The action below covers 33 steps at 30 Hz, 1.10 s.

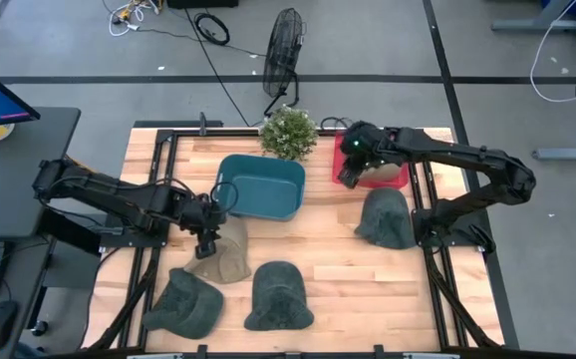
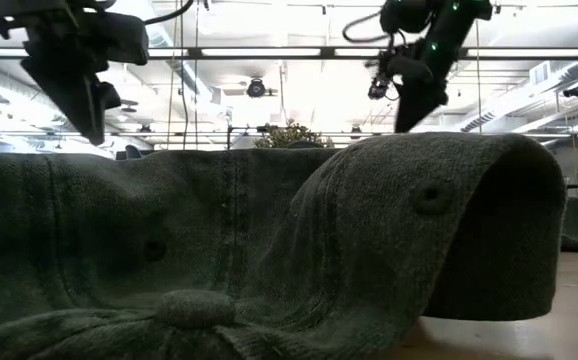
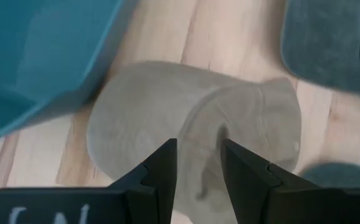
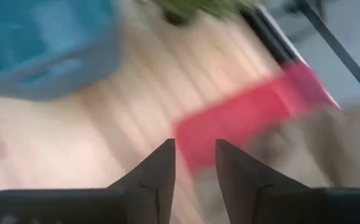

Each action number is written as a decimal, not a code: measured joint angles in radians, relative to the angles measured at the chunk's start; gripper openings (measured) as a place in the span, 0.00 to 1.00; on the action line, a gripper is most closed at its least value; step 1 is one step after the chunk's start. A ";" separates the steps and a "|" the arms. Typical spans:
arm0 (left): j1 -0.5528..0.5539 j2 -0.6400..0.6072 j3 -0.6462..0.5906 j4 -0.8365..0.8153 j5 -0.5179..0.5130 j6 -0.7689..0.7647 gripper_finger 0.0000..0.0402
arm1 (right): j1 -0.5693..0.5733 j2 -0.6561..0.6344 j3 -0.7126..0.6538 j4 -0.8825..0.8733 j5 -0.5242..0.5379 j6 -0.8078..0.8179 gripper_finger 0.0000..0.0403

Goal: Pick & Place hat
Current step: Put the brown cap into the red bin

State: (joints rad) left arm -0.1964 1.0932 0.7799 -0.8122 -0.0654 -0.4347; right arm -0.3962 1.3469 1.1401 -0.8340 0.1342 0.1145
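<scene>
Left pincer [image 1: 206, 242] hovers over tan cap [image 1: 223, 255] on counter [image 1: 333, 269], fingers [image 3: 161, 168] slightly apart, gripping nothing. Teal bin [image 1: 261, 185] just beside cap. Dark green caps in front: one at left [image 1: 184, 303], one centre [image 1: 278, 296]. Right pincer [image 1: 348, 174] over red tray [image 1: 383, 176], fingers narrowly apart, empty. Another green cap [image 1: 386, 219] near tray.
</scene>
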 joint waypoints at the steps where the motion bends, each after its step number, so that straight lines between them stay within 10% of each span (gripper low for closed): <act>1: -0.009 0.002 0.000 -0.003 0.000 0.000 0.33 | 0.020 0.004 0.000 0.024 -0.020 -0.019 0.29; 14: -0.062 0.035 -0.001 -0.072 -0.031 -0.060 0.63 | 0.195 0.050 0.001 0.184 -0.101 -0.075 0.38; 33: -0.077 0.340 0.000 -0.063 -0.051 0.001 0.54 | 0.308 0.074 0.001 0.365 -0.099 -0.093 0.51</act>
State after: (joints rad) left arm -0.2735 1.4335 0.7795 -0.8756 -0.1168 -0.4332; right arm -0.0880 1.4204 1.1412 -0.4691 0.0357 0.0220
